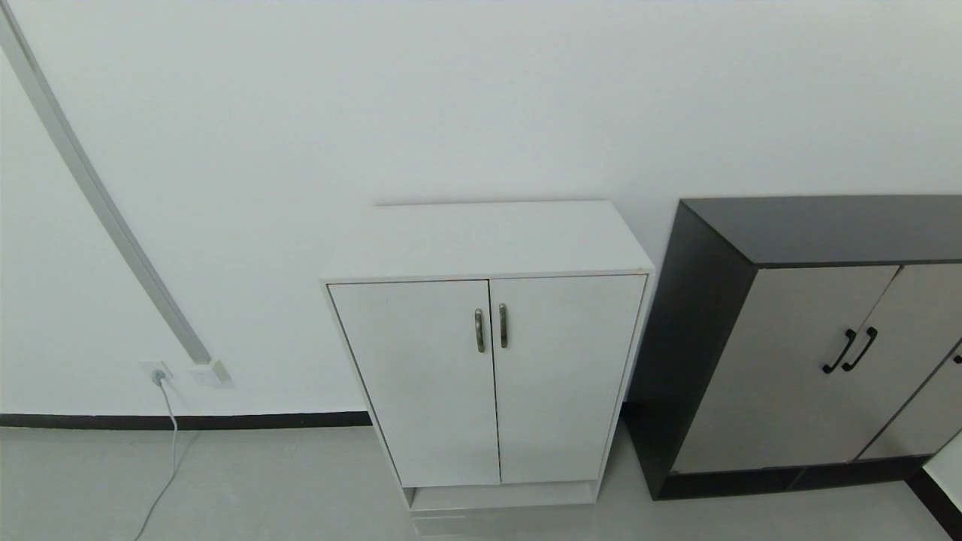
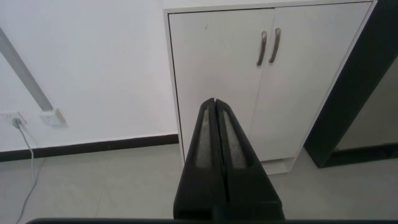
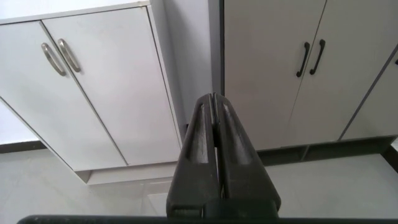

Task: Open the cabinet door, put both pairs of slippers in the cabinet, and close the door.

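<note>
A white two-door cabinet (image 1: 488, 353) stands against the wall with both doors closed. Two metal handles (image 1: 490, 328) sit side by side at the middle seam. In the left wrist view the cabinet (image 2: 261, 74) is ahead, and my left gripper (image 2: 215, 106) is shut with nothing in it, well short of the doors. In the right wrist view the white cabinet (image 3: 93, 93) and its handles (image 3: 61, 57) are off to one side, and my right gripper (image 3: 214, 99) is shut and empty, also apart from the doors.
A black cabinet with grey doors (image 1: 812, 338) stands close on the white cabinet's right. On the left, a wall socket with a plug (image 1: 158, 373) and a cable trailing over the grey floor (image 1: 225, 488). A slanted conduit (image 1: 98, 195) runs up the wall.
</note>
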